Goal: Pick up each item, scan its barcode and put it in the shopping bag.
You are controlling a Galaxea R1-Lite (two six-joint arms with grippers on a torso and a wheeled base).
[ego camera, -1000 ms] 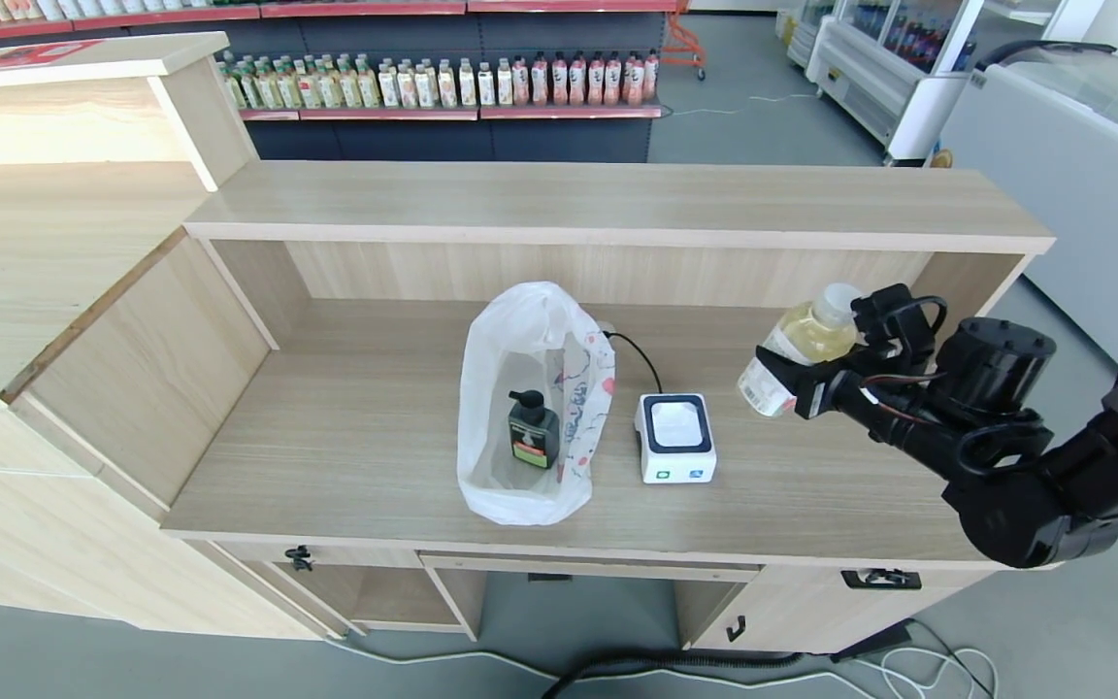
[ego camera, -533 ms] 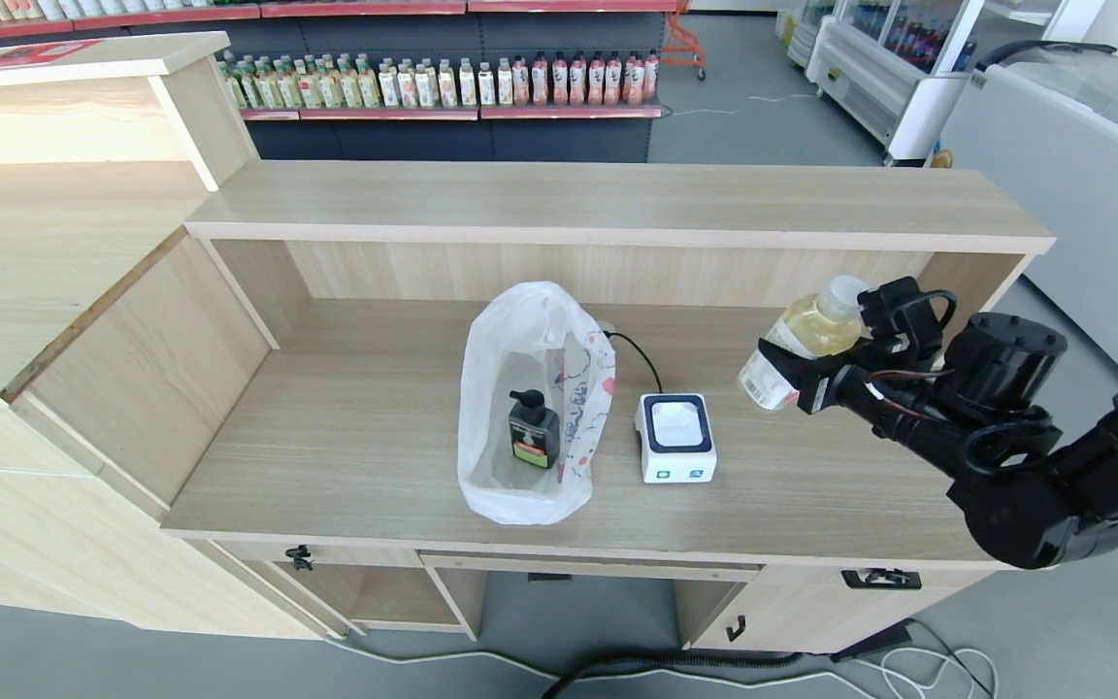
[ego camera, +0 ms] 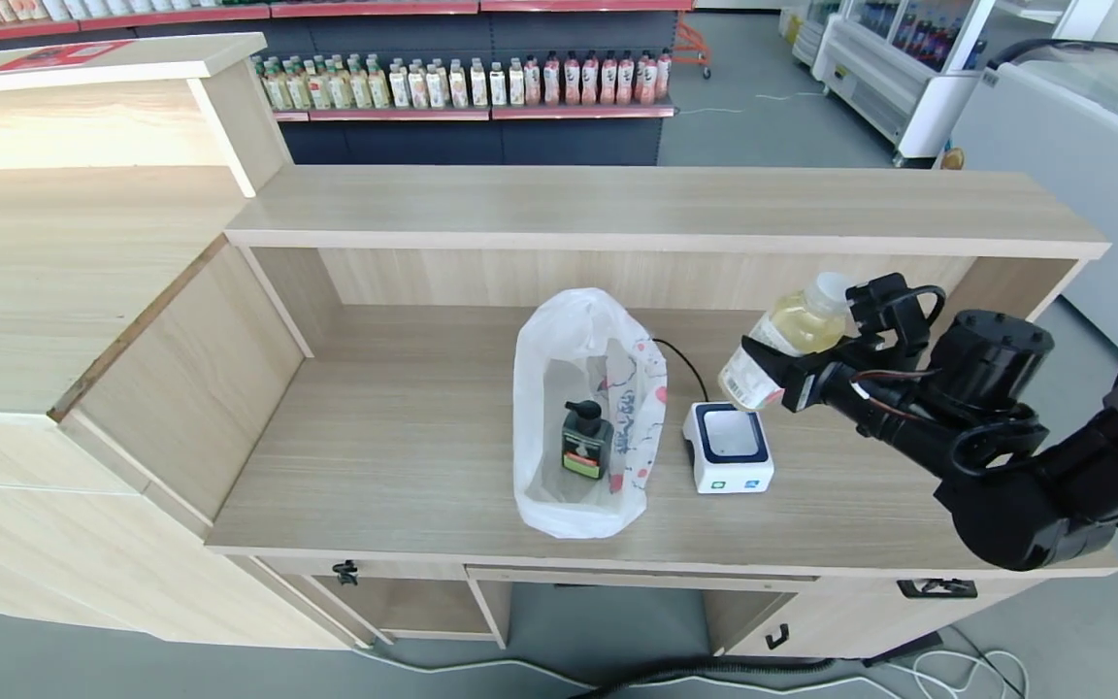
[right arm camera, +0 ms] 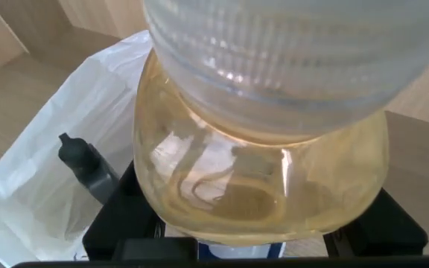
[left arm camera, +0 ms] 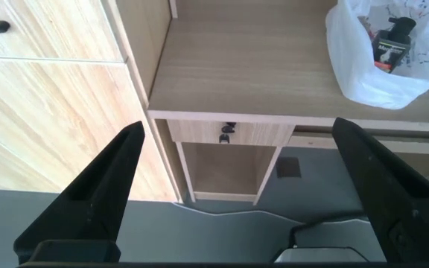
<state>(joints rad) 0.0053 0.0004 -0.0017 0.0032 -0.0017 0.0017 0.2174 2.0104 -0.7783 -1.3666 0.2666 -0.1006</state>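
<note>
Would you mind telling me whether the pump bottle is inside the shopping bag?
Inside: the pump bottle stands upright within the open shopping bag.

We see a clear plastic bottle of pale yellow liquid, white-capped and with a white label near its base, clamped between the fingers of the right gripper. It hangs tilted above the bench, base down over the far right corner of the scanner. The scanner is a small white box with a dark-framed window facing up, standing just right of the shopping bag. The bag, thin white plastic with a red and dark print, stands open, and a black pump bottle stands upright inside it
</note>
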